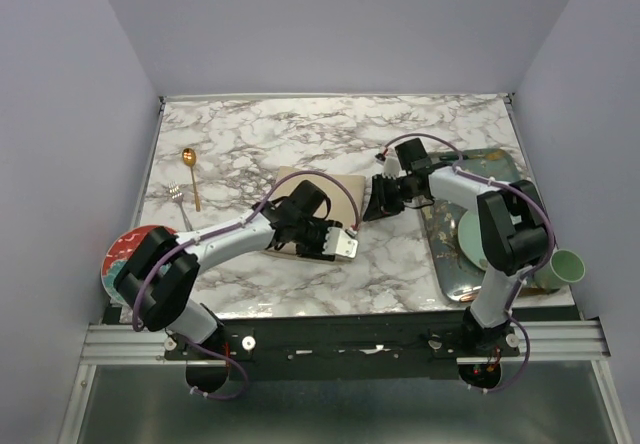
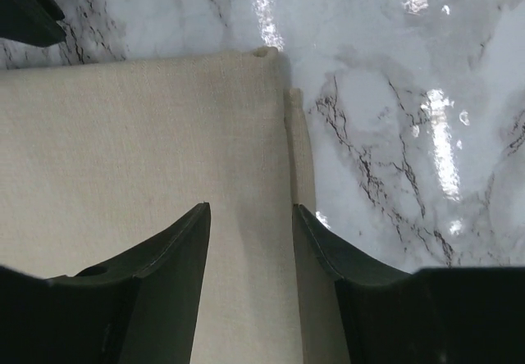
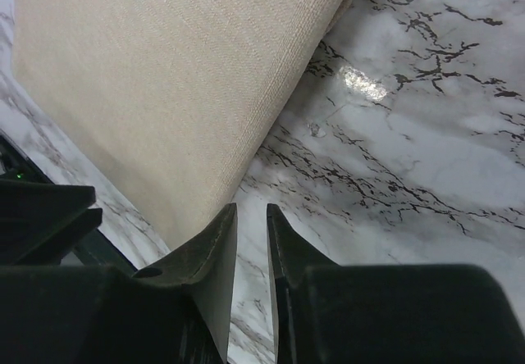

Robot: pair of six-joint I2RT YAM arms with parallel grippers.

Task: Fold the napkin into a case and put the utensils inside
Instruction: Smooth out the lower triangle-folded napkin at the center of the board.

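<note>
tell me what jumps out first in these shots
The beige napkin lies folded in the middle of the marble table, with both claws at it. The left claw straddles one edge and the right claw, jaws nearly together, sits at another. The gold spoon and fork lie at the far left, untouched.

Your white left arm (image 1: 225, 236) hides most of the plain beige-tan cloth napkin (image 1: 340, 202) at centre frame and half the round red plate (image 1: 135, 236) lower left.

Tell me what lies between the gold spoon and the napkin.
Bare marble tabletop only, seen in the top view. The fork lies on the spoon's other side, away from the napkin.
</note>
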